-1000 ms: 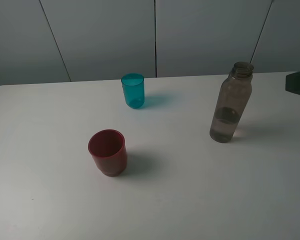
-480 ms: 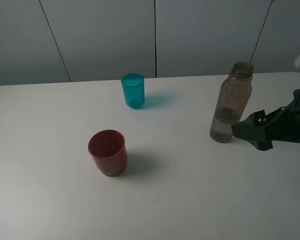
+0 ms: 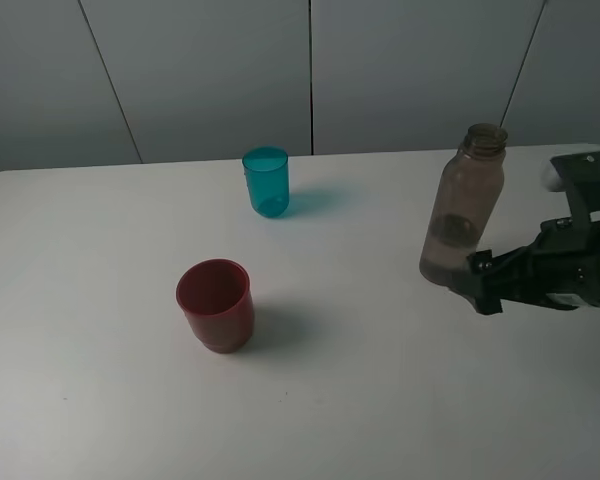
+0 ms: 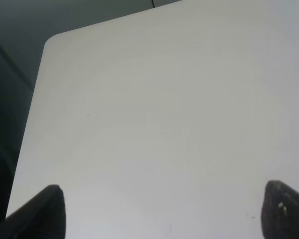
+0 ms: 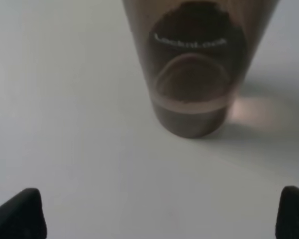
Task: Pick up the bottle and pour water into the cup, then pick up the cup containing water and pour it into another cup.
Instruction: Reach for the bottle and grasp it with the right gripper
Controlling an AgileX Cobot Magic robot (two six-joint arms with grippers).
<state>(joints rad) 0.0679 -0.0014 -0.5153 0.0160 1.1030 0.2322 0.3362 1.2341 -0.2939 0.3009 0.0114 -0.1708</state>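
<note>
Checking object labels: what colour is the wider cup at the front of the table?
The wider cup is red; the exterior high view shows it best.

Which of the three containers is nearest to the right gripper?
The bottle: tall and grey-brown, it stands just in front of the open right gripper. The teal cup and the red cup stand far across the table.

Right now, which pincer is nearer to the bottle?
Right. The right pincer stands open just short of the bottle; the left pincer hangs over the table, no bottle in its view.
</note>
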